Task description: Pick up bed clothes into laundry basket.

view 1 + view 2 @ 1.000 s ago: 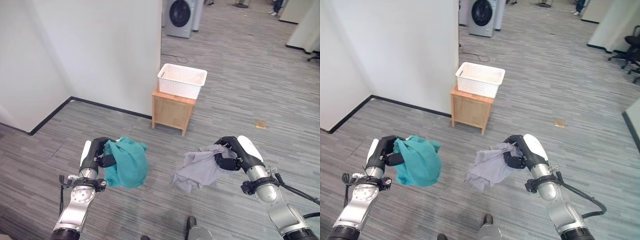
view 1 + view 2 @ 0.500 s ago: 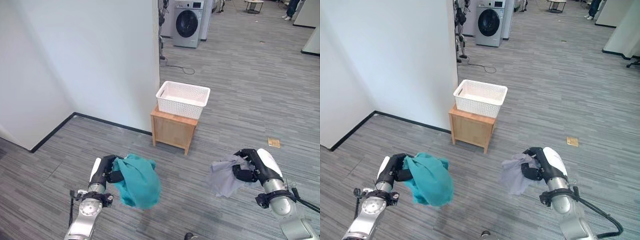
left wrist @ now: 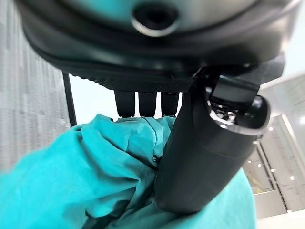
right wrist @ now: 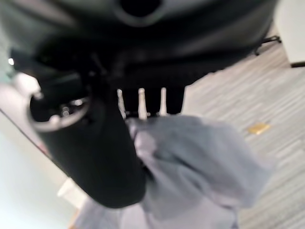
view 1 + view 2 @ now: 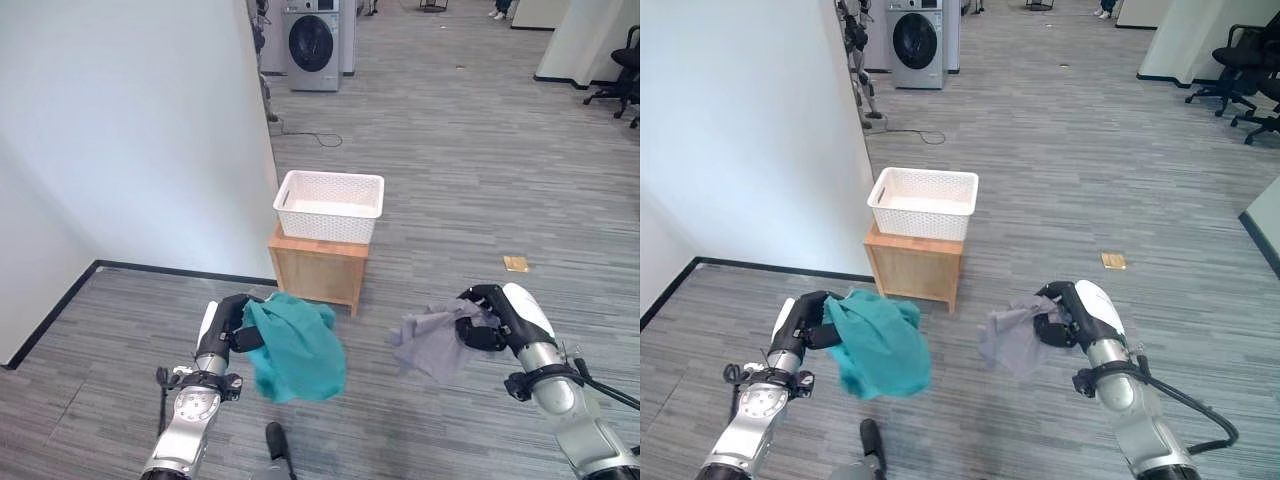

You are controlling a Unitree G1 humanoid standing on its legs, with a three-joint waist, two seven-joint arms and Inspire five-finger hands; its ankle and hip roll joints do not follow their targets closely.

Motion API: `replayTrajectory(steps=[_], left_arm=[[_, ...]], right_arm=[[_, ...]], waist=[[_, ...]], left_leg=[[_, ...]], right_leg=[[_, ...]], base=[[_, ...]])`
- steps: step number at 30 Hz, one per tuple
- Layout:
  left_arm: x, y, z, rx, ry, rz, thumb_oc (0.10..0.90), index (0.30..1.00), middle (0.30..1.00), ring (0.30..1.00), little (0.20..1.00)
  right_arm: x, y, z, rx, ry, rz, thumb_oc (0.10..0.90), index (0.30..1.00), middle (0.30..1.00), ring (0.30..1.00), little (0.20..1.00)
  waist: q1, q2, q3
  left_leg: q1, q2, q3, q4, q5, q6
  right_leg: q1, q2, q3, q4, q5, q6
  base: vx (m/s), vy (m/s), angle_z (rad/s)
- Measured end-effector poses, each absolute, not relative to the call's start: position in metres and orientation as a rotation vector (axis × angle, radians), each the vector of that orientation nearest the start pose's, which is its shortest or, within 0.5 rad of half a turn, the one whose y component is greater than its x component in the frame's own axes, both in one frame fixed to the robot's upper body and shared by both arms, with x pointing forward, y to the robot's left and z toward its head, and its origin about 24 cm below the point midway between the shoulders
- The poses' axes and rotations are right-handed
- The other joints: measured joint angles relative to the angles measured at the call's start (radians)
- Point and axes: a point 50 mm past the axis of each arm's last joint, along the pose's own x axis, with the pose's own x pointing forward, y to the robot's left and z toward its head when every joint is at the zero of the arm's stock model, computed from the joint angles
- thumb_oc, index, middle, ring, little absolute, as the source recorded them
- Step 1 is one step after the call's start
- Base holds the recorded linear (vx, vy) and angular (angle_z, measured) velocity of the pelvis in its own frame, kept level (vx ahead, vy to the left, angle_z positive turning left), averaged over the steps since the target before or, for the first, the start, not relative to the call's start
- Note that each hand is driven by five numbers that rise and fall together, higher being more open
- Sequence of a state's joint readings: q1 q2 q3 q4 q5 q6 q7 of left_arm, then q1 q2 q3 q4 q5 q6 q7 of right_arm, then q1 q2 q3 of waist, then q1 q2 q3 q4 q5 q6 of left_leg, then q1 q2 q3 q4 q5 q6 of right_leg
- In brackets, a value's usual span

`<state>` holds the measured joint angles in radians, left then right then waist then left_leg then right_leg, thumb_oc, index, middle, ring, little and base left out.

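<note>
Where basket (image 5: 330,206) tops wooden stand (image 5: 318,270), washer (image 5: 311,38) behind

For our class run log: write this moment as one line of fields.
left hand: shut on teal cloth | right hand: shut on grey cloth | laundry basket: on wooden stand, ahead

Office floor: office chairs (image 5: 1250,75), washing machine (image 5: 313,45)

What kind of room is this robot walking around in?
Probably an office or lab floor set up for laundry trials: a washing machine stands by the wall, office chairs sit farther off, and a white laundry basket rests on a wooden cabinet.
</note>
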<state>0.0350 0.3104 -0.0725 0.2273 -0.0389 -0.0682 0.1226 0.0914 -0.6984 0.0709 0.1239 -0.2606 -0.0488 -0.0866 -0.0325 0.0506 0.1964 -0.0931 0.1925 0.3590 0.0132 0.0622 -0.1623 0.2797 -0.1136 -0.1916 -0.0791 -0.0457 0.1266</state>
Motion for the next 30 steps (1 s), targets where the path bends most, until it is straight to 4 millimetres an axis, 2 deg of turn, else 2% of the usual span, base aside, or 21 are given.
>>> replayTrajectory(steps=[1, 2, 3, 5, 7, 8, 9, 10, 11, 12, 14, 15, 17, 19, 20, 21, 22, 23, 24, 28, 30], left_arm=[[0.236, 0.224, 0.003, 0.337, 0.18, 0.093, 0.4, 0.3, 0.3, 0.3, 0.3], [0.236, 0.227, 0.003, 0.346, 0.186, 0.092, 0.4, 0.3, 0.3, 0.3, 0.3], [0.231, 0.228, 0.001, 0.347, 0.194, 0.094, 0.4, 0.3, 0.3, 0.3, 0.3], [0.222, 0.23, -0.003, 0.355, 0.213, 0.09, 0.4, 0.3, 0.3, 0.3, 0.3], [0.223, 0.229, -0.002, 0.354, 0.212, 0.078, 0.4, 0.3, 0.3, 0.3, 0.3], [0.223, 0.228, -0.003, 0.351, 0.217, 0.076, 0.4, 0.3, 0.3, 0.3, 0.3], [0.222, 0.223, -0.007, 0.353, 0.236, 0.044, 0.4, 0.3, 0.3, 0.3, 0.3], [0.221, 0.219, -0.009, 0.363, 0.248, 0.007, 0.4, 0.3, 0.3, 0.3, 0.3], [0.221, 0.217, -0.01, 0.365, 0.251, -0.003, 0.4, 0.3, 0.3, 0.3, 0.3], [0.221, 0.213, -0.012, 0.37, 0.26, -0.024, 0.4, 0.3, 0.3, 0.3, 0.3], [0.221, 0.214, -0.012, 0.382, 0.265, -0.04, 0.4, 0.3, 0.3, 0.3, 0.3], [0.223, 0.215, -0.009, 0.382, 0.255, -0.036, 0.4, 0.3, 0.3, 0.3, 0.3], [0.23, 0.213, -0.003, 0.378, 0.226, -0.034, 0.4, 0.3, 0.3, 0.3, 0.3], [0.233, 0.212, 0.0, 0.373, 0.207, -0.032, 0.4, 0.3, 0.3, 0.3, 0.3], [0.233, 0.213, 0.001, 0.372, 0.204, -0.026, 0.4, 0.3, 0.3, 0.3, 0.3], [0.233, 0.214, 0.001, 0.373, 0.205, -0.024, 0.4, 0.3, 0.3, 0.3, 0.3], [0.234, 0.215, 0.002, 0.378, 0.2, -0.024, 0.4, 0.3, 0.3, 0.3, 0.3], [0.234, 0.215, 0.001, 0.376, 0.202, -0.024, 0.4, 0.3, 0.3, 0.3, 0.3], [0.233, 0.214, 0.0, 0.373, 0.206, -0.024, 0.4, 0.3, 0.3, 0.3, 0.3], [0.232, 0.212, 0.0, 0.341, 0.195, -0.011, 0.4, 0.3, 0.3, 0.3, 0.3], [0.231, 0.21, -0.002, 0.327, 0.199, -0.01, 0.4, 0.3, 0.3, 0.3, 0.3]], right_arm=[[0.232, -0.271, 0.044, -0.948, 0.129, 0.044, 0.4, 0.3, 0.3, 0.3, 0.3], [0.232, -0.269, 0.045, -0.945, 0.121, 0.052, 0.4, 0.3, 0.3, 0.3, 0.3], [0.235, -0.265, 0.046, -0.938, 0.104, 0.058, 0.4, 0.3, 0.3, 0.3, 0.3], [0.234, -0.255, 0.039, -0.912, 0.111, 0.088, 0.4, 0.3, 0.3, 0.3, 0.3], [0.234, -0.248, 0.035, -0.901, 0.115, 0.109, 0.4, 0.3, 0.3, 0.3, 0.3], [0.235, -0.246, 0.033, -0.906, 0.117, 0.12, 0.4, 0.3, 0.3, 0.3, 0.3], [0.235, -0.243, 0.029, -0.915, 0.135, 0.141, 0.4, 0.3, 0.3, 0.3, 0.3], [0.234, -0.241, 0.028, -0.921, 0.138, 0.156, 0.4, 0.3, 0.3, 0.3, 0.3], [0.234, -0.241, 0.028, -0.922, 0.133, 0.157, 0.4, 0.3, 0.3, 0.3, 0.3], [0.241, -0.239, 0.034, -0.929, 0.106, 0.15, 0.4, 0.3, 0.3, 0.3, 0.3], [0.246, -0.236, 0.042, -0.929, 0.068, 0.147, 0.4, 0.3, 0.3, 0.3, 0.3], [0.25, -0.233, 0.051, -0.934, 0.028, 0.148, 0.4, 0.3, 0.3, 0.3, 0.3], [0.256, -0.23, 0.063, -0.948, -0.027, 0.148, 0.4, 0.3, 0.3, 0.3, 0.3], [0.255, -0.23, 0.065, -0.949, -0.037, 0.149, 0.4, 0.3, 0.3, 0.3, 0.3], [0.255, -0.23, 0.065, -0.947, -0.037, 0.146, 0.4, 0.3, 0.3, 0.3, 0.3], [0.254, -0.231, 0.064, -0.947, -0.035, 0.142, 0.4, 0.3, 0.3, 0.3, 0.3], [0.252, -0.233, 0.063, -0.944, -0.027, 0.129, 0.4, 0.3, 0.3, 0.3, 0.3], [0.25, -0.236, 0.061, -0.944, -0.017, 0.119, 0.4, 0.3, 0.3, 0.3, 0.3], [0.246, -0.243, 0.059, -0.946, 0.006, 0.097, 0.4, 0.3, 0.3, 0.3, 0.3], [0.246, -0.264, 0.063, -0.974, 0.028, 0.006, 0.4, 0.3, 0.3, 0.3, 0.3], [0.243, -0.274, 0.056, -0.987, 0.091, -0.022, 0.4, 0.3, 0.3, 0.3, 0.3]], waist=[[-0.009, -0.042, 0.005], [-0.013, -0.054, 0.007], [0.005, -0.057, 0.007], [0.035, -0.094, -0.02], [0.053, -0.104, -0.033], [0.062, -0.101, -0.034], [0.067, -0.09, -0.036], [0.059, -0.096, -0.041], [0.054, -0.103, -0.044], [0.04, -0.105, -0.038], [0.029, -0.104, -0.037], [0.011, -0.081, -0.031], [-0.006, -0.043, -0.011], [-0.035, -0.037, -0.008], [-0.034, -0.044, -0.009], [-0.038, -0.049, -0.009], [-0.041, -0.068, -0.009], [-0.047, -0.07, -0.009], [-0.051, -0.062, -0.013], [-0.047, 0.009, -0.006], [-0.063, 0.01, 0.0]], left_leg=[[0.029, -0.014, 0.114, 0.007, 0.005, 0.005], [0.046, -0.025, 0.143, 0.013, 0.016, 0.02], [0.083, -0.045, 0.167, 0.017, 0.064, 0.063], [0.107, -0.089, 0.182, 0.015, 0.05, 0.087], [0.111, -0.106, 0.181, -0.008, 0.045, 0.163], [0.119, -0.106, 0.177, -0.026, 0.047, 0.164], [0.146, -0.094, 0.173, -0.064, 0.06, 0.182], [0.175, -0.104, 0.169, -0.092, 0.083, 0.206], [0.185, -0.117, 0.16, -0.099, 0.07, 0.215], [0.211, -0.138, 0.158, -0.105, 0.054, 0.217], [0.234, -0.165, 0.153, -0.108, 0.018, 0.236], [0.24, -0.162, 0.135, -0.109, 0.006, 0.239], [0.234, -0.141, 0.122, -0.107, 0.006, 0.225], [0.233, -0.132, 0.068, -0.108, 0.001, 0.21], [0.237, -0.13, 0.048, -0.108, 0.003, 0.194], [0.239, -0.127, 0.023, -0.103, 0.002, 0.184], [0.242, -0.128, -0.005, -0.109, -0.001, 0.157], [0.245, -0.123, -0.026, -0.109, -0.001, 0.146], [0.253, -0.1, -0.037, -0.109, -0.002, 0.099], [0.279, -0.016, -0.022, -0.108, 0.02, 0.03], [0.318, -0.002, -0.029, -0.095, 0.019, 0.02]], right_leg=[[0.017, 0.004, -0.003, 0.024, -0.035, -0.001], [0.049, -0.005, 0.0, -0.006, -0.038, -0.001], [0.086, -0.043, 0.014, -0.021, -0.057, 0.011], [0.095, -0.084, 0.027, -0.018, -0.088, 0.013], [0.07, -0.092, 0.033, 0.032, -0.058, 0.062], [0.037, -0.091, 0.032, 0.092, -0.07, 0.073], [-0.05, -0.095, 0.03, 0.271, -0.096, 0.115], [-0.094, -0.115, 0.011, 0.42, -0.111, 0.139], [-0.121, -0.131, 0.008, 0.492, -0.11, 0.139], [-0.227, -0.192, 0.001, 0.731, -0.084, 0.147], [-0.319, -0.265, -0.022, 0.844, -0.106, 0.138], [-0.363, -0.284, -0.057, 0.797, -0.118, 0.137], [-0.4, -0.244, -0.077, 0.603, -0.118, 0.103], [-0.374, -0.183, -0.07, 0.275, -0.058, 0.067], [-0.348, -0.141, -0.052, 0.091, 0.027, 0.05], [-0.338, -0.119, -0.038, 0.001, 0.076, 0.046], [-0.327, -0.107, -0.016, -0.023, 0.129, 0.035], [-0.318, -0.103, -0.01, -0.024, 0.179, 0.036], [-0.298, -0.085, -0.025, -0.022, 0.236, 0.034], [-0.249, -0.014, -0.086, -0.015, 0.235, -0.025], [-0.19, -0.003, -0.106, -0.022, 0.214, -0.03]], base=[[0.85, 0.018, -0.06], [0.62, 0.016, -0.22], [0.56, -0.012, -0.32], [0.57, -0.013, -0.44], [0.55, 0.042, -0.14], [0.46, 0.093, -0.13], [0.35, 0.106, 0.07], [0.34, 0.091, 0.2], [0.5, 0.088, 0.34], [0.27, 0.04, 0.22], [0.33, -0.049, 0.13], [0.28, -0.131, 0.15], [0.25, -0.197, 0.44], [0.25, -0.251, 0.71], [0.19, -0.266, 0.51], [0.35, -0.374, 0.76], [0.27, -0.279, 0.79], [0.27, -0.303, 0.92], [0.16, -0.196, 0.73], [0.28, -0.332, 0.29], [0.25, -0.399, 0.33]])
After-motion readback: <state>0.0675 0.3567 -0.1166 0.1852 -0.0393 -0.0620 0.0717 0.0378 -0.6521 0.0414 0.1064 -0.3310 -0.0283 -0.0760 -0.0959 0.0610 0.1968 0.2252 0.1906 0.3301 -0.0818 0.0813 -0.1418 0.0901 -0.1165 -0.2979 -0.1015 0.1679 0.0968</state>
